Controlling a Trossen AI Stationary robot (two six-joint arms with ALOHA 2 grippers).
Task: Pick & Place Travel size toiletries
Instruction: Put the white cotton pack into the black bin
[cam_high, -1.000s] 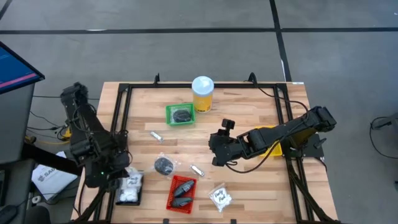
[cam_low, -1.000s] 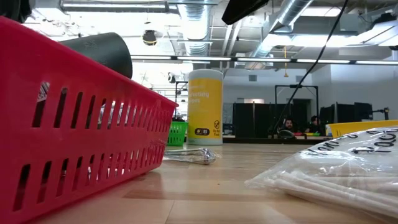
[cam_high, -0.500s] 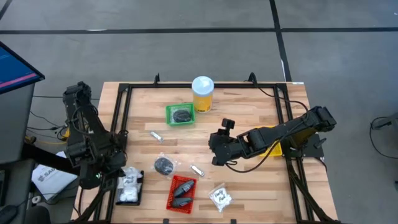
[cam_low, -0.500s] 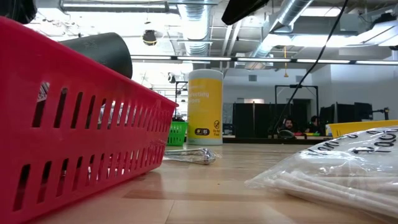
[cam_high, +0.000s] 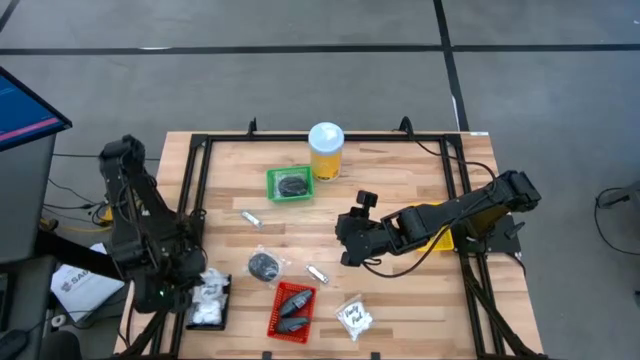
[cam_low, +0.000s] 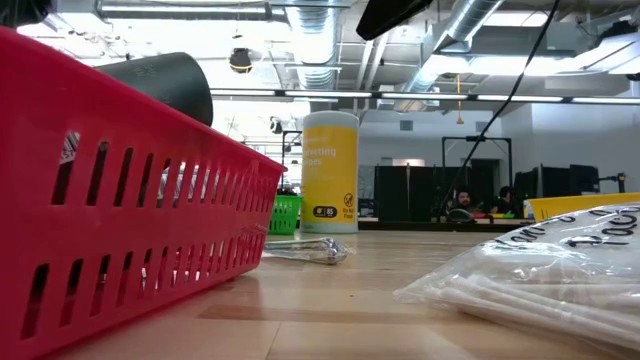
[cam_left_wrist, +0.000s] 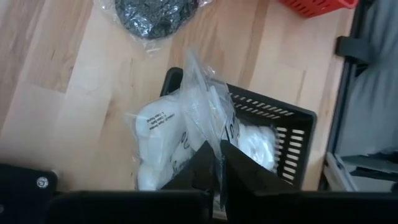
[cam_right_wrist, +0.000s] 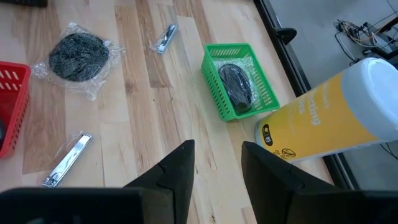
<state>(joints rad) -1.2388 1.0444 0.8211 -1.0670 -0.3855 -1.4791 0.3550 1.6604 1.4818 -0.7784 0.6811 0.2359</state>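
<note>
Two arms work over the table (cam_high: 400, 180). Farthest left, the left gripper (cam_left_wrist: 217, 163) hangs above the black tray (cam_left_wrist: 292, 134) at the table's near left corner, its arm folded steeply beside the table edge; its fingers are pinched together on the clear top edge of a white sachet (cam_left_wrist: 186, 134), whose long axis runs from the fingertips out over the tray's rim toward the bare wood. Next comes a dark mesh puck (cam_high: 264, 264) in clear wrap, lying flat beside the red tray (cam_high: 276, 318), which holds two dark bottles (cam_high: 294, 305) lying across the tray's width. A thin silvery tube (cam_high: 317, 273) lies at a slant just right of the puck; another (cam_high: 251, 217) lies farther back, near the green tray (cam_high: 272, 182). A printed sachet (cam_high: 354, 316) sits flat near the front edge. Farther right, the right gripper (cam_right_wrist: 216, 160) hovers mid-table with its arm stretched low from the right side, fingers parted about a third of the way and holding nothing.
</note>
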